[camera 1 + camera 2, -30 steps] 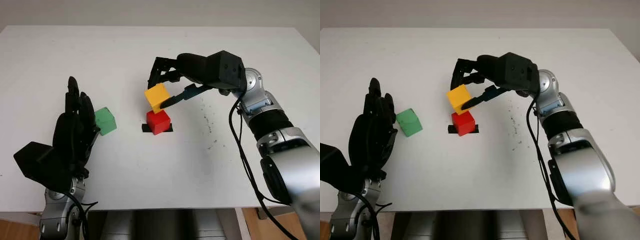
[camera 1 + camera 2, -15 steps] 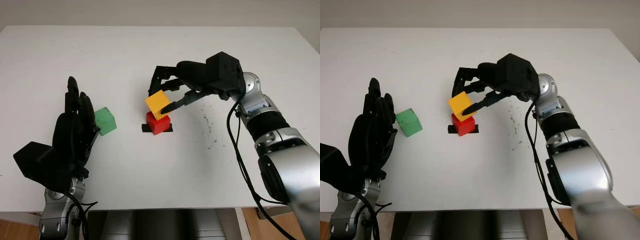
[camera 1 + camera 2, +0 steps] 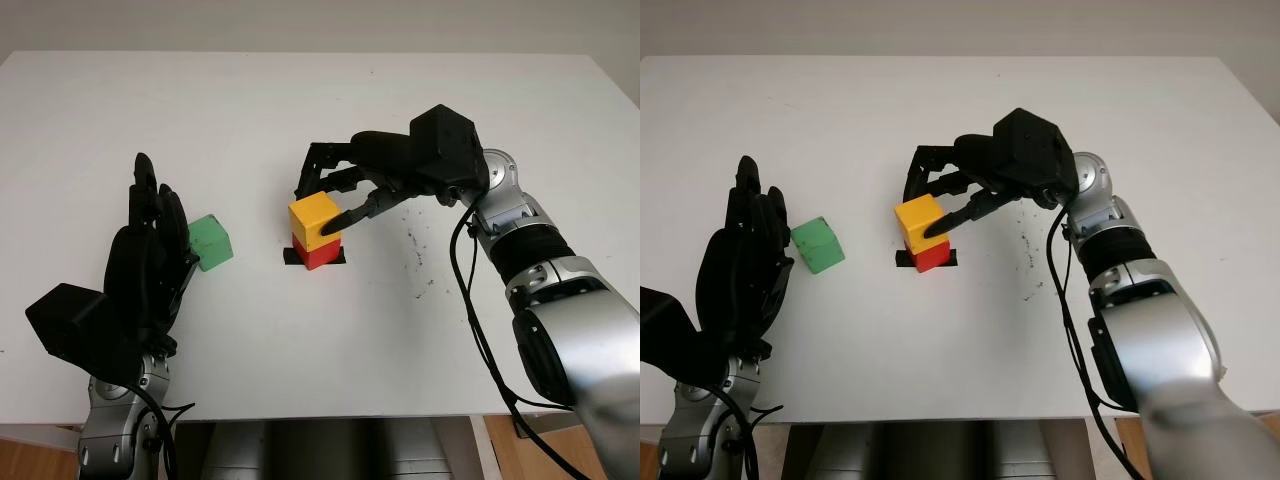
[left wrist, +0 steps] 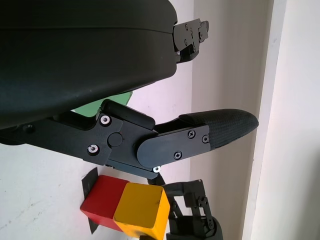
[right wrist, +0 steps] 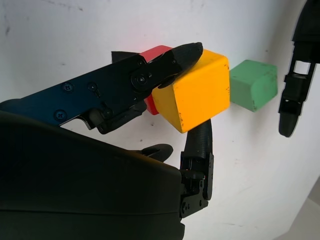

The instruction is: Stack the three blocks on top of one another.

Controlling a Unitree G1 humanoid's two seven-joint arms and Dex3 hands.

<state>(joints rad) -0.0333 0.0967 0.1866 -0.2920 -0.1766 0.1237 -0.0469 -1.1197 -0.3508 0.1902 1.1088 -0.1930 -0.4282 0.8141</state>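
Note:
The yellow block (image 3: 315, 220) sits on top of the red block (image 3: 318, 256), which stands on a black mark (image 3: 292, 257) in the middle of the table. My right hand (image 3: 328, 200) is shut on the yellow block, fingers on two of its sides. The wrist view shows the yellow block (image 5: 192, 96) pinched between the fingertips (image 5: 186, 53), with the red block (image 5: 152, 54) behind it. A green block (image 3: 211, 242) lies alone to the left of the stack. My left hand (image 3: 150, 250) is open, raised just left of the green block.
The white table (image 3: 320, 110) has dark specks (image 3: 415, 250) right of the stack. Its front edge runs near my arms, and floor shows below it.
My right hand has lowered the yellow block from above and slightly left of the red block down onto it. The left hand and the green block have stayed still.

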